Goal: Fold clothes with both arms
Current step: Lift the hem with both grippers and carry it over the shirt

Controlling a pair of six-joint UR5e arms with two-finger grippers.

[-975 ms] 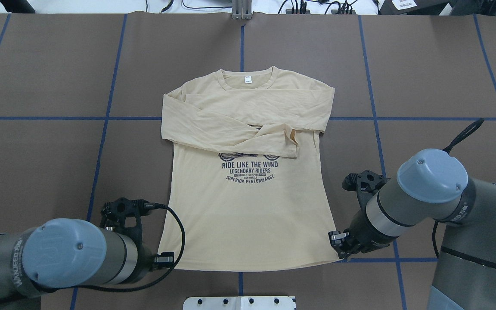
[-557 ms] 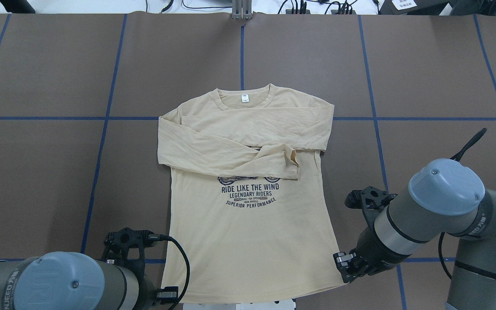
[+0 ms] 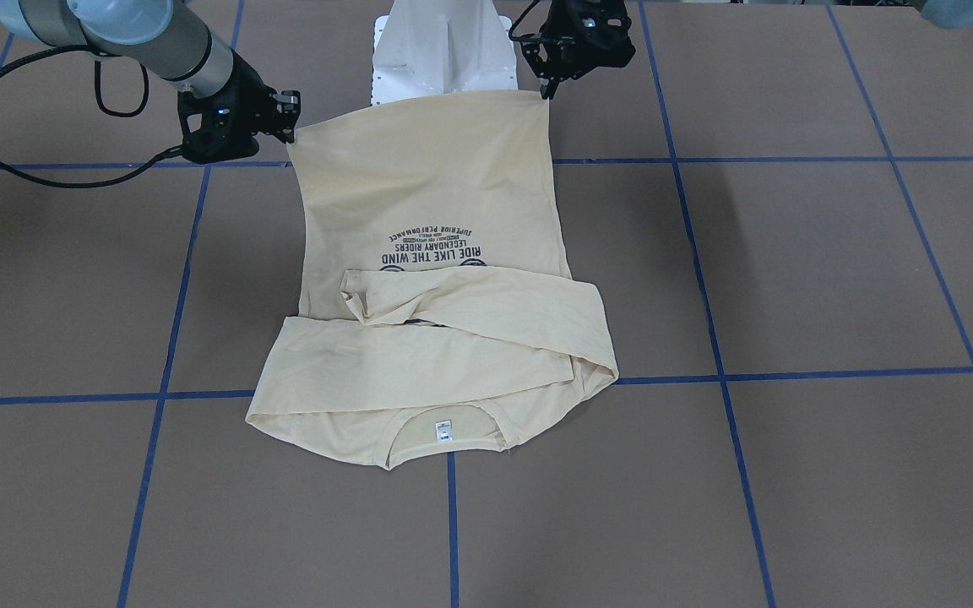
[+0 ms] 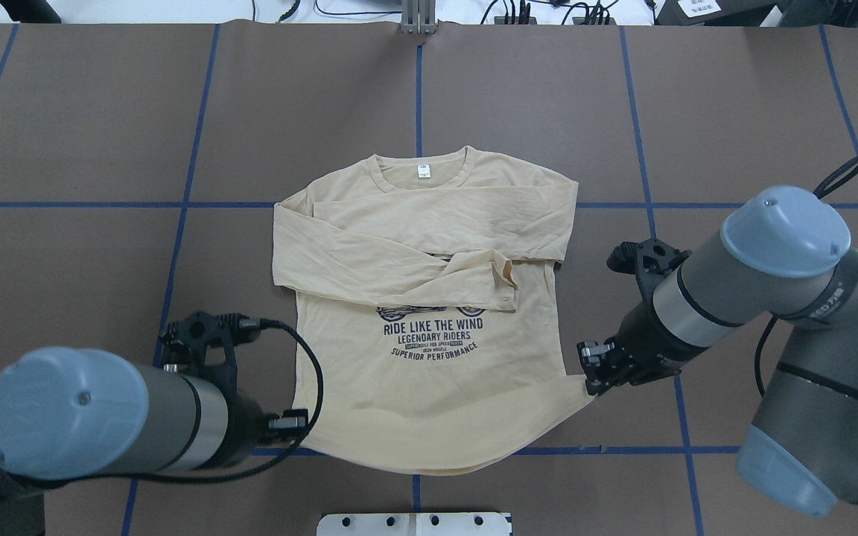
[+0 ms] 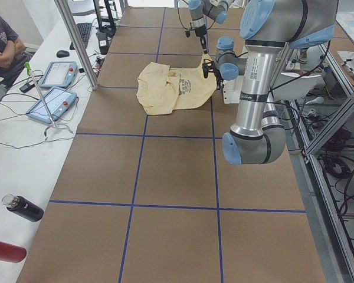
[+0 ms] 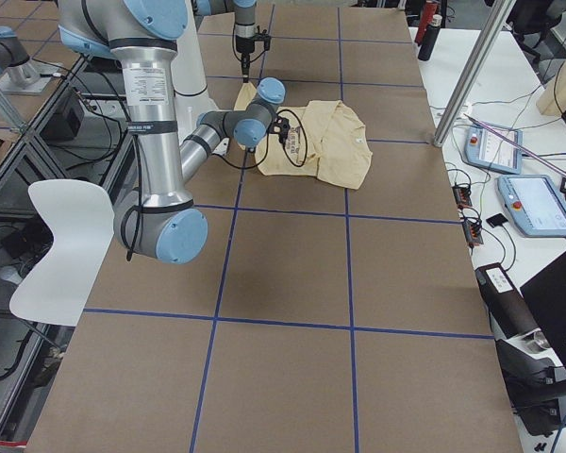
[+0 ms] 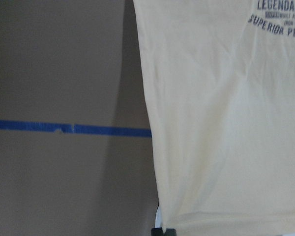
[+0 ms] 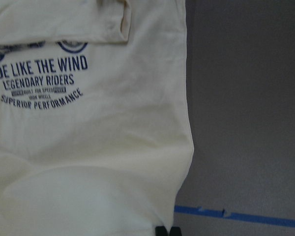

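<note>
The cream-yellow shirt (image 4: 429, 372) lies print up on the brown table, collar and white neck tag (image 4: 423, 170) away from the robot. Both sleeves are folded across the chest. My left gripper (image 4: 293, 430) is shut on the hem's left corner. My right gripper (image 4: 590, 381) is shut on the hem's right corner. The hem hangs lifted between them and sags in the middle, while the chest rests flat. In the front-facing view the right gripper (image 3: 290, 135) and left gripper (image 3: 547, 86) hold the raised hem. Each wrist view shows shirt cloth (image 7: 221, 123) (image 8: 88, 147) at the fingertips.
The white pedestal base (image 4: 414, 523) sits at the near table edge just behind the hem. Blue tape lines (image 4: 64, 204) grid the table. Beside the table in the left view are control tablets (image 5: 50, 103), two bottles (image 5: 20, 207) and a seated person (image 5: 1, 41).
The shirt was first dragged toward the robot. Since then both grippers have risen and moved forward toward the collar with the hem corners, lifting the hem off the table.
</note>
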